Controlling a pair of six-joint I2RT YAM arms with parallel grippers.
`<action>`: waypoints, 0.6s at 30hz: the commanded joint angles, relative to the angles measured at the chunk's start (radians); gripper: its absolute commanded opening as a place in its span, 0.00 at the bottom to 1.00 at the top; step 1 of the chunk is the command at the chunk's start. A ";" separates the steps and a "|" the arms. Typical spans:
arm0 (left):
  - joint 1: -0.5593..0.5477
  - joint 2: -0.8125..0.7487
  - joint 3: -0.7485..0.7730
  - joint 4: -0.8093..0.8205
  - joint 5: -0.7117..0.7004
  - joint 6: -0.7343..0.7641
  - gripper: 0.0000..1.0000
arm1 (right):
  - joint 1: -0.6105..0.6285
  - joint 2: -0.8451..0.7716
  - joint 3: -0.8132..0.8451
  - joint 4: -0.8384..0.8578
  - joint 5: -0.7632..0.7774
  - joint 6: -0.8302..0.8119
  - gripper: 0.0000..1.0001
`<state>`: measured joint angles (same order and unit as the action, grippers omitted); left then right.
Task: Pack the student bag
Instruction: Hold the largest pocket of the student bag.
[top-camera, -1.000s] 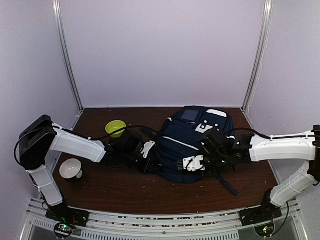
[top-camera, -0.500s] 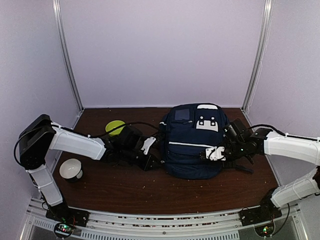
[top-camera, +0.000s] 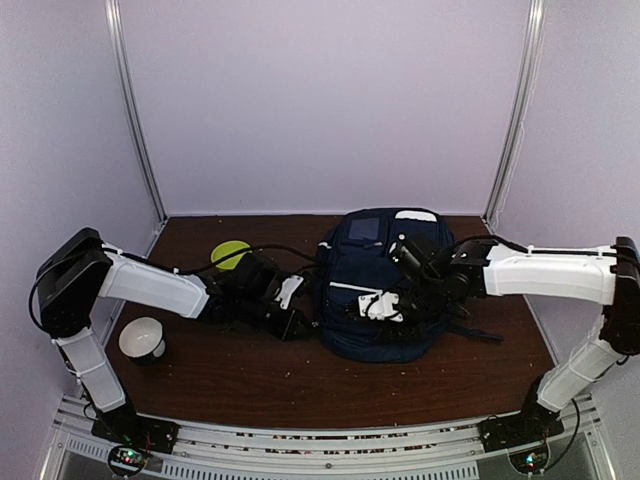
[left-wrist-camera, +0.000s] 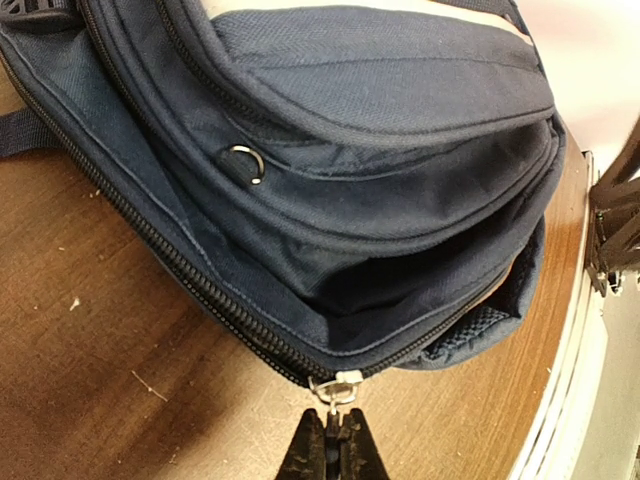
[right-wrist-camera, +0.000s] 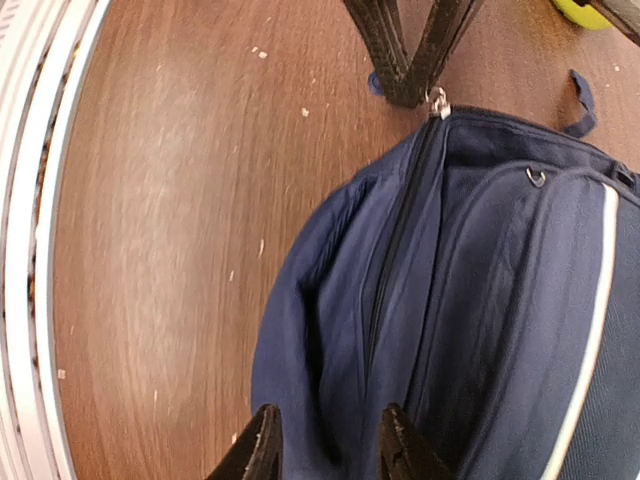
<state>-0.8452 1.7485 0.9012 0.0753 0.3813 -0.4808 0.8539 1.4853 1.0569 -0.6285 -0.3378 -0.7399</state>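
The student bag (top-camera: 385, 290), navy with white patches, lies flat in the middle of the table. My left gripper (top-camera: 305, 320) is at the bag's left edge. In the left wrist view it (left-wrist-camera: 336, 440) is shut on the silver zipper pull (left-wrist-camera: 337, 388), where the main zip meets the bag (left-wrist-camera: 380, 150). My right gripper (top-camera: 375, 305) hovers over the bag's front part. The right wrist view shows it (right-wrist-camera: 330, 445) open, jaws apart just above the blue fabric beside the zip line (right-wrist-camera: 395, 230). The left fingers (right-wrist-camera: 405, 60) show there on the pull (right-wrist-camera: 437, 100).
A yellow-green bowl (top-camera: 232, 254) sits behind the left arm. A white cup (top-camera: 142, 338) stands at the near left. A dark strap (top-camera: 482, 334) trails from the bag's right side. Purple walls close the back and sides, and a metal rail runs along the near edge.
The bag has turned from tilted to straight. My right gripper swung out to the right, came back over the bag's front, and opened. The left gripper stayed shut on the zipper pull.
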 joint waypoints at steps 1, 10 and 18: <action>0.006 -0.021 -0.013 -0.003 0.016 -0.006 0.00 | 0.011 0.117 0.078 0.066 -0.014 0.105 0.35; 0.006 -0.016 -0.001 0.001 0.023 -0.002 0.00 | 0.015 0.188 0.094 0.131 0.018 0.119 0.38; 0.006 -0.019 -0.001 0.007 0.034 0.000 0.00 | 0.056 0.298 0.195 0.102 0.033 0.140 0.39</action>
<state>-0.8452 1.7485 0.9012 0.0761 0.3836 -0.4808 0.8837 1.7206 1.1812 -0.5228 -0.3359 -0.6266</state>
